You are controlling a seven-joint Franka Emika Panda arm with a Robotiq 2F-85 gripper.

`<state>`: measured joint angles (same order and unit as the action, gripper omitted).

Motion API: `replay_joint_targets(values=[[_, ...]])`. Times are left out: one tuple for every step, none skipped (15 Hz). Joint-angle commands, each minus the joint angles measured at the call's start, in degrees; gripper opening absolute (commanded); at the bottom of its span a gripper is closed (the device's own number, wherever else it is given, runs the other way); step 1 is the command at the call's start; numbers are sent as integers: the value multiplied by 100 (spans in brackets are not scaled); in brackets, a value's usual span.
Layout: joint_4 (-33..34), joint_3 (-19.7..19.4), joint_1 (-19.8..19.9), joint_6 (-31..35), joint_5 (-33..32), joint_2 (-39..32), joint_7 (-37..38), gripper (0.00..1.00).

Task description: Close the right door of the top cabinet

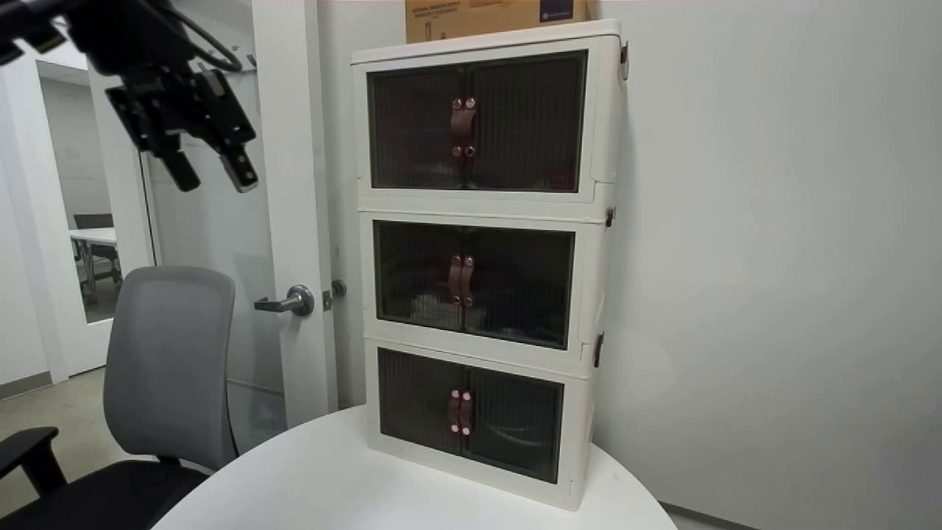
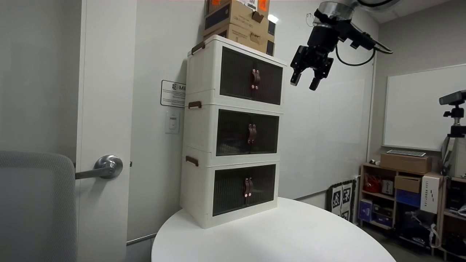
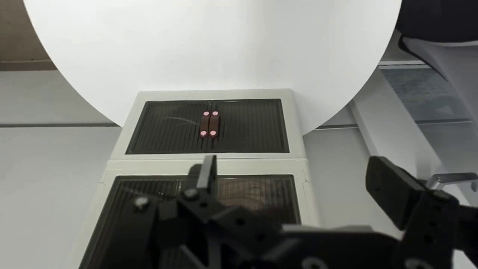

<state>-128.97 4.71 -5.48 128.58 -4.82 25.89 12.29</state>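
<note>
The right door (image 1: 527, 124) is on the top cabinet (image 1: 606, 118), the highest of the three. It looks shut, flat beside the left door (image 1: 413, 129), so the job seems done. Its little red-brown handle (image 2: 257, 79) sticks out. The gripper (image 2: 304, 83) hangs in the air, not touching the door, its fingers (image 2: 315, 83) wide apart with nothing between them. If it swings in crooked, a finger could hook the handle and pull the door open. If it bumps the cabinet hard, the cardboard boxes (image 2: 244, 36) on top could fall down.
</note>
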Motion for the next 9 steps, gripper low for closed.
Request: replay_joint_targets(values=[[-528,152,83,-381,202,840,71,100],[-616,162,140,-441,202,1017,135,100],[-682,189,233,-499,177,1158,290,100],[-420,196,165,-382,172,747,65,100],[-472,197,195,-400,171,856,69,100],[-477,198,199,-400,171,880,66,100],[-477,203,197,-398,170,865,68,100],[-477,214,194,-395,167,830,71,100],[-477,220,192,-394,165,802,73,100]])
